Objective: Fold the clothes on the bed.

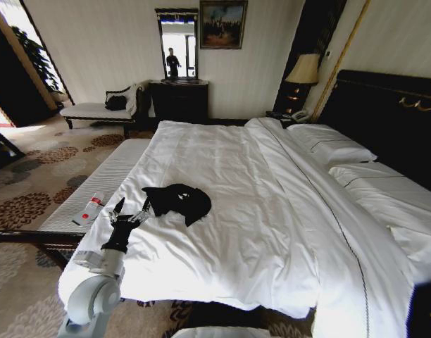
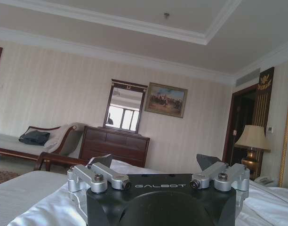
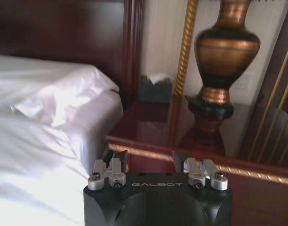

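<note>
The bed is carrying a crumpled black T-shirt lying on its white duvet, with pillows resting near the headboard.

A hotel-style bedroom — large bed, chaise, bedside lamp.

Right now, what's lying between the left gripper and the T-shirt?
Nothing but bare white sheet, seen in the head view: the open left gripper sits just left of the crumpled T-shirt, apart from it.

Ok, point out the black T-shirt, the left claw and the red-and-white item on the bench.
Black T-shirt (image 1: 179,201): head view, middle of the crumpled cloth.
Left claw (image 1: 129,213): head view, midway between its open fingertips, beside the shirt.
Red-and-white item (image 1: 88,210): head view, its middle, lying on the bench.
</note>
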You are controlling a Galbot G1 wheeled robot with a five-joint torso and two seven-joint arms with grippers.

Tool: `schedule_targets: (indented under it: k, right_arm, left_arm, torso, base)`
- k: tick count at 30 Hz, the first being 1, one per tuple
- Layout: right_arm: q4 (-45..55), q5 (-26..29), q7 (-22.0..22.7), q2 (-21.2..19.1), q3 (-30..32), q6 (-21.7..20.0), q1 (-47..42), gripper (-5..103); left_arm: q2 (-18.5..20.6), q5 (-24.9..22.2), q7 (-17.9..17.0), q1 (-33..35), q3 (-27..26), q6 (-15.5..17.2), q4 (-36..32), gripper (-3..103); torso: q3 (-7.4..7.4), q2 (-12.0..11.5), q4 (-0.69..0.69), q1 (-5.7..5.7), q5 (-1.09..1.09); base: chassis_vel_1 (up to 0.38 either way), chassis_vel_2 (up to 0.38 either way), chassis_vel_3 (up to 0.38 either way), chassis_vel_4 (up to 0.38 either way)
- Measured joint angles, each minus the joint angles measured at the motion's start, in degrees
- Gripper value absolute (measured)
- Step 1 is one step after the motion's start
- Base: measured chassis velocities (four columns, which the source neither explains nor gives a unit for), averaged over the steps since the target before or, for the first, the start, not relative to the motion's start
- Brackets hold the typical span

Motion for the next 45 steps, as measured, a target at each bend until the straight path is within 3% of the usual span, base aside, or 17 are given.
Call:
schedule_targets:
  k: [5,7,9,11,12,14,15,16,17,22,28,31,33,35,40,43,45]
  right_arm:
    - [12.07,4.13,-0.87,-2.27,6.67,0.30,-1.97,72]
    - [15.43,4.67,-4.29,-4.76,8.49,1.42,-1.85,83]
    - [16.11,4.21,-6.81,-5.68,8.33,2.50,-1.72,83]
    - [16.38,2.10,-14.03,-7.05,5.91,6.22,-1.33,88]
    - [15.83,0.98,-18.93,-7.61,3.85,9.45,-0.89,97]
    - [13.89,-0.51,-29.27,-8.69,-0.12,15.64,0.39,99]
    - [13.89,-0.51,-29.27,-8.69,-0.12,15.64,0.39,99]
    - [12.98,-0.98,-33.37,-9.26,-1.90,17.97,1.04,99]
    - [11.36,-1.29,-40.19,-10.43,-5.15,21.65,2.20,100]
    - [8.48,-2.67,-53.20,-15.60,-12.31,25.21,4.67,100]
    - [7.96,-7.60,-55.57,-19.11,-15.47,24.02,6.13,100]
    - [10.11,-11.70,-53.88,-22.10,-17.81,17.67,6.98,100]
    - [10.52,-12.24,-53.38,-22.41,-17.97,16.36,6.95,100]
    - [14.18,-14.24,-46.55,-24.56,-19.55,4.81,6.63,100]
    - [19.51,-7.69,-37.76,-25.94,-21.63,-4.99,8.10,100]
    - [19.80,-7.28,-37.26,-25.96,-21.80,-5.08,8.67,100]
    - [18.64,-7.56,-38.24,-25.78,-22.43,-1.09,8.31,100]
  left_arm:
    - [-0.01,0.03,-0.30,1.07,-1.04,-0.03,-1.16,100]
    - [-0.16,0.03,-0.69,1.88,-1.49,0.36,-2.18,100]
    - [-0.25,0.04,-0.78,2.28,-1.66,0.73,-2.68,100]
    - [-0.51,0.58,-1.13,3.31,-2.00,1.78,-3.79,100]
    - [-0.71,1.12,-1.41,4.05,-2.22,2.41,-4.55,100]
    - [-1.18,2.30,-1.88,5.84,-2.74,3.47,-5.90,100]
    - [-1.18,2.30,-1.88,5.84,-2.74,3.47,-5.90,100]
    - [-1.39,2.91,-1.96,6.65,-2.97,3.69,-6.37,100]
    - [-1.85,4.26,-1.97,8.30,-3.41,3.80,-7.13,100]
    - [-3.83,8.17,-1.71,12.82,-3.74,3.22,-9.15,100]
    - [-5.10,11.01,-1.02,15.76,-1.80,2.13,-10.30,100]
    - [-5.75,14.05,-0.51,18.15,-1.22,-0.10,-11.30,100]
    - [-5.87,14.16,-0.49,18.44,-1.24,-0.30,-11.59,100]
    - [-6.53,13.20,-0.48,19.99,-1.24,-0.55,-12.38,100]
    - [-6.69,12.51,-0.47,20.94,-1.29,0.25,-12.48,100]
    - [-6.67,12.01,-0.48,20.97,-1.46,0.47,-12.48,100]
    - [-6.58,9.80,-0.62,20.92,-1.41,1.58,-12.48,100]
  torso:
    - [0.00,0.00,0.00,0.00,-0.03]
    - [0.00,0.00,0.01,0.00,-0.02]
    - [0.00,0.00,0.02,0.00,-0.01]
    - [0.00,0.00,0.00,0.00,0.00]
    - [0.00,0.00,0.01,0.00,0.01]
    - [0.00,0.00,-0.01,0.00,0.01]
    - [0.00,0.00,-0.01,0.00,0.01]
    - [0.00,0.00,0.00,0.00,0.00]
    - [0.00,0.00,0.00,0.00,0.02]
    - [0.00,0.00,0.03,0.00,0.02]
    - [0.00,0.00,-0.02,0.00,0.01]
    - [0.00,0.00,0.02,0.00,0.01]
    - [0.00,0.00,0.02,0.00,0.01]
    - [0.00,0.00,-0.01,0.00,0.01]
    - [0.00,0.00,0.01,0.00,0.00]
    - [0.00,0.00,0.01,0.00,0.00]
    - [0.00,0.00,0.01,0.00,0.00]
  base:
    - [0.000,0.000,0.000,0.000]
    - [0.000,0.000,0.000,0.000]
    - [0.000,0.000,0.000,0.000]
    - [0.000,0.000,0.000,0.000]
    - [0.000,0.000,0.000,0.000]
    - [0.000,0.000,0.000,0.000]
    - [0.000,0.000,0.000,0.000]
    - [0.000,0.000,0.000,0.000]
    - [0.000,0.000,0.000,0.000]
    - [0.000,0.000,0.000,0.000]
    - [0.000,0.000,0.000,0.000]
    - [0.000,0.000,0.000,0.000]
    - [0.000,0.000,0.000,0.000]
    - [0.000,0.000,0.000,0.000]
    - [0.000,0.000,0.000,0.000]
    - [0.000,0.000,0.000,0.000]
    - [0.000,0.000,0.000,0.000]
